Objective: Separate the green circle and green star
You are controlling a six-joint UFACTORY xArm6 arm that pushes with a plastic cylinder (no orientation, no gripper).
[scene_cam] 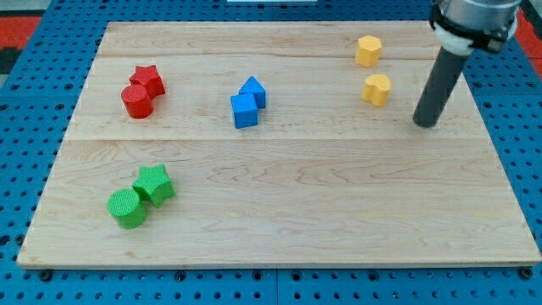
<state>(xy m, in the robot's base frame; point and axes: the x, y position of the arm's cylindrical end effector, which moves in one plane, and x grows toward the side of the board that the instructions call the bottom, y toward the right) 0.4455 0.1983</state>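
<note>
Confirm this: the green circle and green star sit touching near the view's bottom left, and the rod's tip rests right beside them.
One thing is wrong. The camera view shows the green circle and green star touching near the view's bottom left, but my tip is not beside them: it rests far off at the view's upper right, just right of the lower yellow block.
</note>
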